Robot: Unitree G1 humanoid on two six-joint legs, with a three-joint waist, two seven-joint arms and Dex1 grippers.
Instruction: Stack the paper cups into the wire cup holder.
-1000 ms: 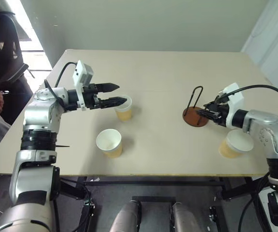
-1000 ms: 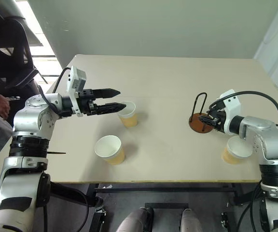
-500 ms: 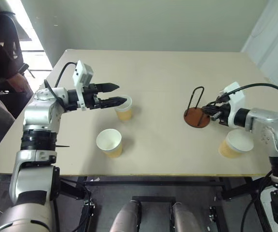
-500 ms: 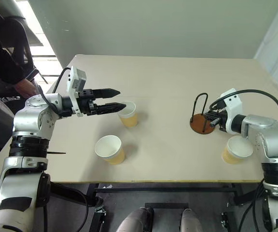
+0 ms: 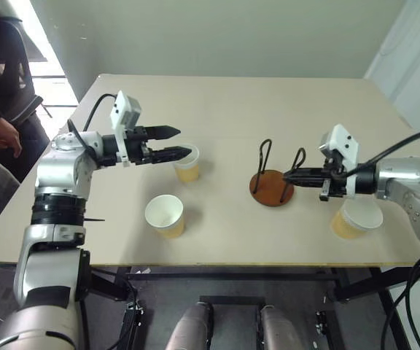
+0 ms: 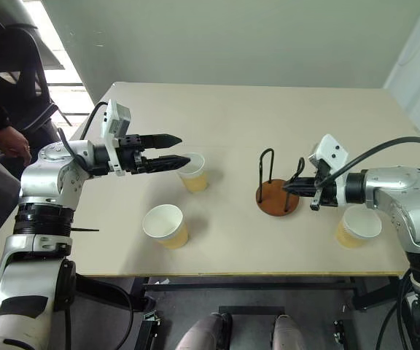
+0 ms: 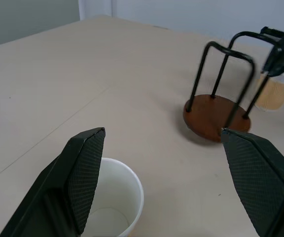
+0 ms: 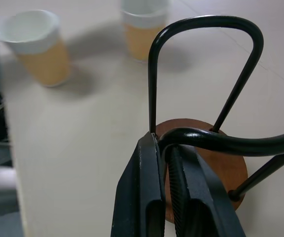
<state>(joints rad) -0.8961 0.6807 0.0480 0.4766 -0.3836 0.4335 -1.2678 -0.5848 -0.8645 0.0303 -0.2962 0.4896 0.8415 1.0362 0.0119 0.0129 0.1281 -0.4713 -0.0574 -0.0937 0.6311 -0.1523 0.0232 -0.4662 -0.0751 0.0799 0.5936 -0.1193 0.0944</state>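
Left eye view: the wire cup holder (image 5: 271, 182) stood upright at centre-right of the frame on the tabletop (image 5: 239, 109), its near wire loop clamped in the right gripper (image 5: 292, 176), whose fingers were clenched on the wire; the grip probably served to drag the holder toward the middle, within reach of both arms. A nested stack of paper cups (image 5: 356, 217) stood at lower right, just beside the right forearm. The left gripper (image 5: 173, 142) hung at upper left with fingers spread apart and nothing between them, its tips above the rim of a single cup (image 5: 187, 163), apparently poised for a pick. Another single cup (image 5: 165, 214) stood at lower left, apart from both arms, and a person's hand (image 5: 3, 133) showed at the left edge. Right eye view: the same layout appeared, with holder at centre-right, the two single cups and the nested stack upright on the tabletop and none yet in the holder. Left wrist view: the two textured pads (image 7: 85, 175) rose wide apart at the bottom corners, the white mouth of the nearest cup (image 7: 113, 205) lying at lower left by one pad, ungrasped; the holder's reddish-brown disc base (image 7: 216, 118) and black loops sat at centre-right, with the other gripper's tip touching a loop at the upper right edge. Right wrist view: the closed fingers (image 8: 147, 197) at bottom centre pinched the loop's wire (image 8: 221, 143) just over the base, while two cups stood at the upper left and top centre, well apart from the holder.
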